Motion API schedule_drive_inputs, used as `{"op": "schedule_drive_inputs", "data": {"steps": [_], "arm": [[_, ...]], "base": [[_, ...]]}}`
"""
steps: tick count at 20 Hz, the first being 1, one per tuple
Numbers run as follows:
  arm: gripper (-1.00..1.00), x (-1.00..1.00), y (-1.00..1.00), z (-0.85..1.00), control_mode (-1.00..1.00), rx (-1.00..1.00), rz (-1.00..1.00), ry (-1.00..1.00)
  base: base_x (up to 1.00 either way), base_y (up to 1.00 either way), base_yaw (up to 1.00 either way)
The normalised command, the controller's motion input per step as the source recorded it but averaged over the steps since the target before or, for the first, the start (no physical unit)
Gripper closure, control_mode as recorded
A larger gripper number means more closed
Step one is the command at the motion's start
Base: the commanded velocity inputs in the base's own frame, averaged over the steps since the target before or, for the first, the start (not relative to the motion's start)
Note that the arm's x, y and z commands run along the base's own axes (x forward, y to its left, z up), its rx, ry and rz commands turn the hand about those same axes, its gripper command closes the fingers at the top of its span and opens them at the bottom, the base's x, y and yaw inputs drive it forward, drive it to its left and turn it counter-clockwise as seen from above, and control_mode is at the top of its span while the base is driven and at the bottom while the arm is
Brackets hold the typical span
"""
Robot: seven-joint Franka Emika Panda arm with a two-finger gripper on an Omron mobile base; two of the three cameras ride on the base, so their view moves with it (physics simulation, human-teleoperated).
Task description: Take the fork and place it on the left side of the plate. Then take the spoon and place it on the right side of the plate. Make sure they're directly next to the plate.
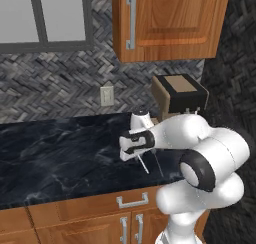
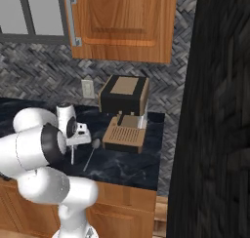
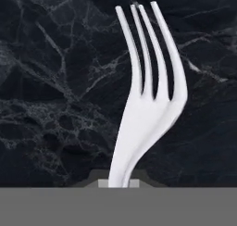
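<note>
The hand view has the silver-white fork (image 3: 148, 104) close up, tines pointing away over the black marble, its handle running down between the tips of my gripper (image 3: 121, 182), which is shut on it. From the left base, the gripper (image 1: 136, 157) hangs just above the counter with the fork (image 1: 144, 166) slanting down from it. The spoon (image 1: 159, 166) lies on the counter just right of the fork. In the right base view the spoon (image 2: 91, 155) lies with its bowl toward the back, beside the fork (image 2: 72, 157) under the gripper (image 2: 73, 145). The plate is out of view.
A brown and black coffee machine (image 2: 124, 114) stands at the back right of the black marble counter (image 1: 55, 153). A wooden wall cabinet (image 1: 167, 20) hangs above it. A dark wall (image 2: 219, 110) closes off the right side. The counter's front edge runs over wooden drawers (image 1: 132, 201).
</note>
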Motion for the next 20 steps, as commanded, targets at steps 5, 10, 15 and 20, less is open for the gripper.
{"op": "schedule_drive_inputs", "data": {"steps": [5,10,15,20], "arm": [[1.0,-0.7,0.16,0.63,-1.0,-0.01,0.0,-0.43],[1.0,-0.49,0.13,0.93,-1.0,-0.01,0.0,-0.38],[1.0,-0.4,0.09,1.0,-1.0,0.0,0.0,-0.33],[1.0,-0.51,0.02,1.0,-1.0,0.0,0.0,-0.25]], "base": [[0.0,0.0,0.0],[0.0,0.0,0.0],[0.0,0.0,0.0],[0.0,0.0,0.0]]}}
